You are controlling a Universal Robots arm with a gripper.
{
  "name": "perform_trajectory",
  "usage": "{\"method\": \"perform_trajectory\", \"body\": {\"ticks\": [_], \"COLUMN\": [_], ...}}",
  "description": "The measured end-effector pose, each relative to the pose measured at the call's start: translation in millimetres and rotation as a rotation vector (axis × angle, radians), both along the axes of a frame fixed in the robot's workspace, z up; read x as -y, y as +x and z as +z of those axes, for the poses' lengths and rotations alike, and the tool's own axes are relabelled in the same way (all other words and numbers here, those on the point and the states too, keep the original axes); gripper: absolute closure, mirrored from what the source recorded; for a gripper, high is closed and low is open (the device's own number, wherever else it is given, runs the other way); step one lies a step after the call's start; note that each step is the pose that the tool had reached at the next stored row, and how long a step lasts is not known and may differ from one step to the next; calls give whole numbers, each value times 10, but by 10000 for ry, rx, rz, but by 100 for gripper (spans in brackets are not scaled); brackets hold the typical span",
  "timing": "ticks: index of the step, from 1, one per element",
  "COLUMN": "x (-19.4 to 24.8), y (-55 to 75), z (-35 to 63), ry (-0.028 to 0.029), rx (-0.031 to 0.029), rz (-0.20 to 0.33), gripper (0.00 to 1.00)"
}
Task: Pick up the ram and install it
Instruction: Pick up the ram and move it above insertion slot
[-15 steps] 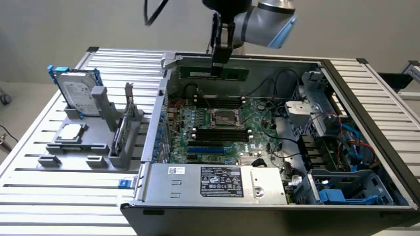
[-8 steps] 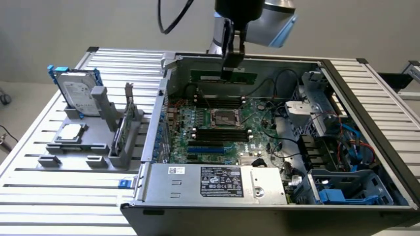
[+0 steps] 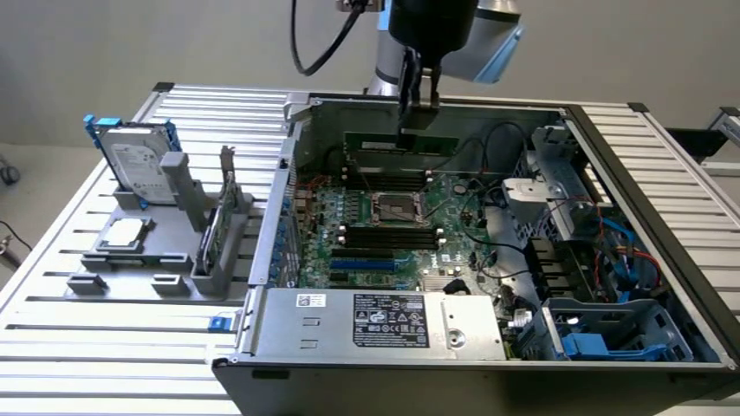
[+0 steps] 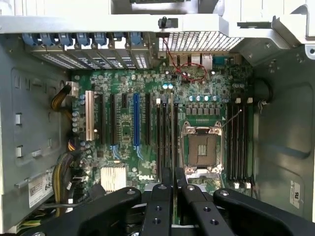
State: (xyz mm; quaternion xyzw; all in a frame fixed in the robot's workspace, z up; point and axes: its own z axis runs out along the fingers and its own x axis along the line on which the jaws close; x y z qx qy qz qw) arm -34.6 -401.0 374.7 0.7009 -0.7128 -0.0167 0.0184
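While pincer (image 3: pixel 413 121) grips ram (image 3: pixel 387 142), wrist view shows slots (image 4: pixel 167 132)

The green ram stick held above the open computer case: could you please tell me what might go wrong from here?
The long green ram stick hangs from the tool by a narrow pinch on its upper edge, so it might tilt or slip when pressed. The black memory slots sit right beside the open silver processor socket; a misaligned descent could strike the socket.

free: above motherboard (image 3: pixel 457 201) | round cpu socket (image 3: pixel 393 206), exterior view: held ram (image 3: pixel 399 140) 12 o'clock | cables (image 3: pixel 509 256) 3 o'clock | power supply (image 3: pixel 370 319) 6 o'clock
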Motion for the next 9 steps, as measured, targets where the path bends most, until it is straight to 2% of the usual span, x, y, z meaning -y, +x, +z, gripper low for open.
{"method": "perform_trajectory", "body": {"ticks": [9], "x": [-39], "y": [57], "z": [-164], "ry": [2], "rx": [1], "rz": [-80], "gripper": [86]}}
